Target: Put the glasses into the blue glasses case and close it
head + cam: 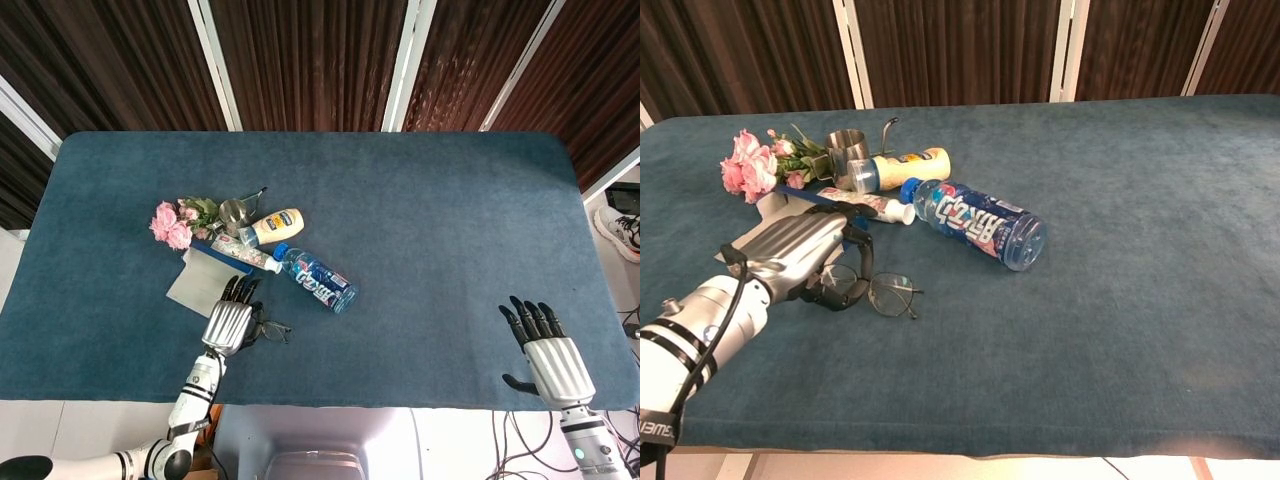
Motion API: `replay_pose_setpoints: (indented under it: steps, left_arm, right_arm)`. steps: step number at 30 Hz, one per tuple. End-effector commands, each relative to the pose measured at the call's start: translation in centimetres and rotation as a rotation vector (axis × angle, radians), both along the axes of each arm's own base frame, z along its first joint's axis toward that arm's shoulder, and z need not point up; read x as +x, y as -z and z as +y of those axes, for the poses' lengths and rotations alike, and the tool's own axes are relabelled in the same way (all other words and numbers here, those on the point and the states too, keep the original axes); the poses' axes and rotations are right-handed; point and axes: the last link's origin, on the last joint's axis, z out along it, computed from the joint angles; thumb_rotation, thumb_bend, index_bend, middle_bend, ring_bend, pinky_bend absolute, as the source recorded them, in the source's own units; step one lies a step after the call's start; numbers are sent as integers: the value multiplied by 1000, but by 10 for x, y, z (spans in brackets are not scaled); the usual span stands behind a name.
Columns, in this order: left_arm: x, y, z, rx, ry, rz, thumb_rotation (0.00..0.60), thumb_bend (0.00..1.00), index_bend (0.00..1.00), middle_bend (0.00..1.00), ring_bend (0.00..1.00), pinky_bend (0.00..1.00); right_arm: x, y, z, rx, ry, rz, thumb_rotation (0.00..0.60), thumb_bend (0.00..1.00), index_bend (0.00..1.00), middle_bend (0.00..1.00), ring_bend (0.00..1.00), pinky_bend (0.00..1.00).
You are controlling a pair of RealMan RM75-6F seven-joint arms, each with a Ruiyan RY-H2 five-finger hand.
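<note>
The thin wire-framed glasses [892, 294] lie low over the blue cloth, with my left hand [795, 255] curled around their left lens and holding them. In the head view the glasses [272, 330] stick out to the right of that hand [228, 322]. The blue glasses case [203, 280] lies open just beyond the fingers and shows its grey lining. In the chest view the hand hides most of the case [773, 207]. My right hand [545, 357] hovers near the table's front right corner, fingers spread and holding nothing.
Behind the case lies a cluster: pink flowers [170, 225], a metal cup [234, 212], a yellow bottle [277, 225], a toothpaste tube [245, 254] and a water bottle [318, 279] on its side. The table's front edge runs close under both hands.
</note>
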Motion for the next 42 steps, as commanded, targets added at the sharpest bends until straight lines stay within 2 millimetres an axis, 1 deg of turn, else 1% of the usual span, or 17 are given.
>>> replay_pose_setpoints:
  steps: [1, 4, 7, 13, 19, 23, 32, 36, 42]
  left_arm:
    - [1, -10, -2, 27, 12, -9, 600, 452, 669, 91, 0, 21]
    - [4, -23, -2, 62, 20, -23, 600, 452, 673, 95, 0, 21]
    - [4, -35, 4, 92, 19, -34, 600, 454, 673, 97, 0, 21]
    - [-2, -66, 30, 135, 18, -12, 600, 455, 671, 96, 0, 21]
    - [-11, -80, 59, 179, 16, 29, 600, 453, 671, 102, 0, 22]
    - [-20, -82, 74, 200, 18, 59, 600, 455, 672, 107, 0, 21]
    - [-42, -72, 104, 239, 39, 169, 600, 446, 671, 120, 0, 24]
    - [-51, -68, 112, 241, 42, 206, 600, 437, 664, 119, 0, 24]
    - [-61, -64, 116, 238, 37, 227, 600, 422, 653, 116, 0, 24]
  right_arm:
    - [0, 0, 0, 1, -1, 1, 600, 217, 0, 0, 0, 0]
    - [1, 1, 2, 7, -3, 3, 600, 217, 0, 0, 0, 0]
    - [1, 1, 3, 10, -4, -1, 600, 217, 0, 0, 0, 0]
    - [2, -2, 4, 6, -5, -20, 600, 217, 0, 0, 0, 0]
    - [2, -3, 5, 9, -6, -28, 600, 217, 0, 0, 0, 0]
    - [1, -3, 4, 10, -4, -25, 600, 217, 0, 0, 0, 0]
    - [1, -6, 4, 2, 1, -38, 600, 217, 0, 0, 0, 0]
    - [1, -6, 3, -1, 3, -36, 600, 217, 0, 0, 0, 0]
    - [1, -7, 3, -4, 2, -39, 600, 217, 0, 0, 0, 0]
